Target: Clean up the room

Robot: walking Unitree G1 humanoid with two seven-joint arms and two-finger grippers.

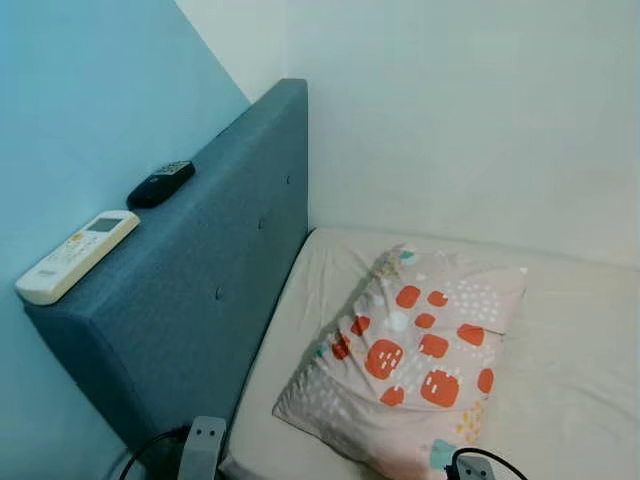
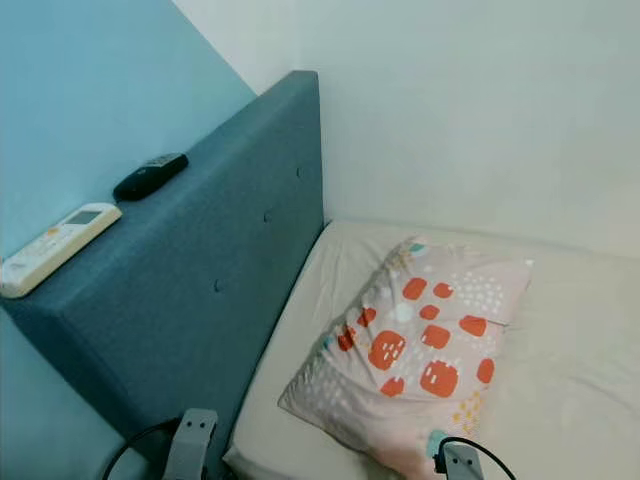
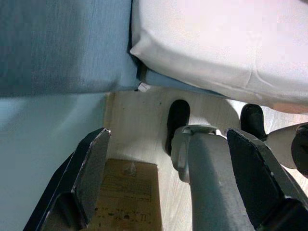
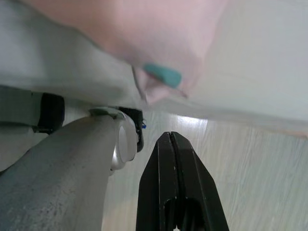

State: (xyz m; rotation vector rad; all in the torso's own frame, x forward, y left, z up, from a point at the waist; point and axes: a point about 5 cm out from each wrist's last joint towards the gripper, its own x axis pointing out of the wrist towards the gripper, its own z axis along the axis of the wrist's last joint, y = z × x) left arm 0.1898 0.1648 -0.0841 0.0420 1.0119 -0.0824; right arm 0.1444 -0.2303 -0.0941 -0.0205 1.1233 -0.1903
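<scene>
A pale pink pillow (image 1: 415, 350) with orange blotches lies flat on the cream-sheeted bed (image 1: 570, 380), close to the near edge. A white remote (image 1: 76, 255) and a black remote (image 1: 160, 183) rest on top of the blue padded headboard (image 1: 210, 270). My left gripper (image 3: 168, 138) hangs low beside the bed's corner, open and holding nothing, with the floor below it. My right gripper (image 4: 168, 139) is shut with nothing in it, hanging just off the mattress edge, where the pillow's teal-patched corner (image 4: 163, 75) juts out.
The bed fills a corner between a blue wall (image 1: 90, 100) and a white wall (image 1: 470, 110). A brown cardboard box (image 3: 127, 197) sits on the pale wood floor (image 4: 255, 163) by the headboard's foot. My own grey leg (image 3: 211, 187) stands close to the bed.
</scene>
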